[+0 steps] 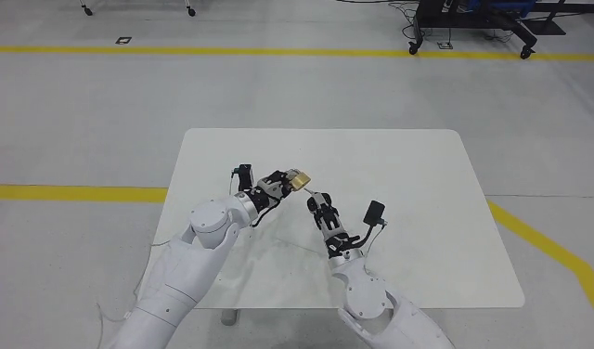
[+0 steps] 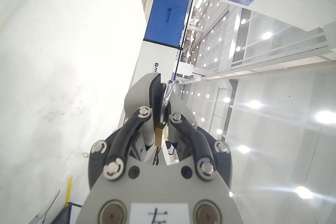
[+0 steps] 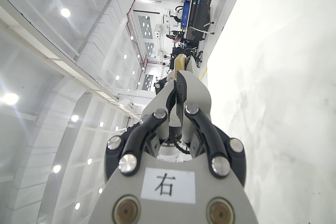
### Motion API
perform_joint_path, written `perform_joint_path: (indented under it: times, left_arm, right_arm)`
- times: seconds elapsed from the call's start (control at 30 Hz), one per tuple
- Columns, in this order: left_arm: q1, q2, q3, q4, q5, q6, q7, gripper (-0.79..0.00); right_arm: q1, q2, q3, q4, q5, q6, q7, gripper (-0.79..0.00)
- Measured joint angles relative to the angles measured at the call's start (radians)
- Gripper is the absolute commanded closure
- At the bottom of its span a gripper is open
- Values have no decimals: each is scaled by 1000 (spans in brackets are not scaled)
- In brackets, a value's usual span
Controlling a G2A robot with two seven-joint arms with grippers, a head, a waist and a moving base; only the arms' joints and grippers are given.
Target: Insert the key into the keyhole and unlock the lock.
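Left gripper [image 2: 164, 87] clamps the lock [image 2: 159, 134] — right gripper [image 3: 179, 78] pinched together just beside it (above the table [image 1: 418, 163]).

Brass-gold lock [image 1: 297, 178], silver shackle [image 2: 168, 93]; white table [image 1: 418, 163]; grey floor [image 1: 278, 89] crossed by yellow lines [image 1: 278, 50]

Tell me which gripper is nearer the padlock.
Left. The left gripper has its fingers shut on the padlock, holding it. The right gripper is close beside the padlock, pointing toward it.
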Motion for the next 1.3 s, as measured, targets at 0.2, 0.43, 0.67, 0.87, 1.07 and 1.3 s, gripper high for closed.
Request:
perform_joint_path:
  times: [0.2, 0.43, 0.67, 0.87, 1.07, 1.3]
  left_arm:
    - [-3, -1, 0, 3, 15, 2, -18, 0]
    - [-5, -3, -1, 6, 25, 3, -23, 0]
    - [-5, -6, -4, 7, 29, 4, -25, 0]
    - [-8, -8, -8, 13, 27, 3, -30, 0]
    - [-11, -10, -12, 19, 24, 4, -34, 0]
    - [-12, -12, -13, 21, 31, 2, -39, 0]
  right_arm:
    - [3, -15, 3, 9, -19, 10, -26, 0]
    - [4, -30, 10, 18, -32, 29, -36, 0]
    - [0, -43, 15, 23, -49, 41, -40, 0]
    - [-5, -53, 23, 24, -59, 45, -34, 0]
    - [-12, -61, 32, 25, -68, 43, -18, 0]
    - [-18, -71, 41, 28, -78, 44, -15, 0]
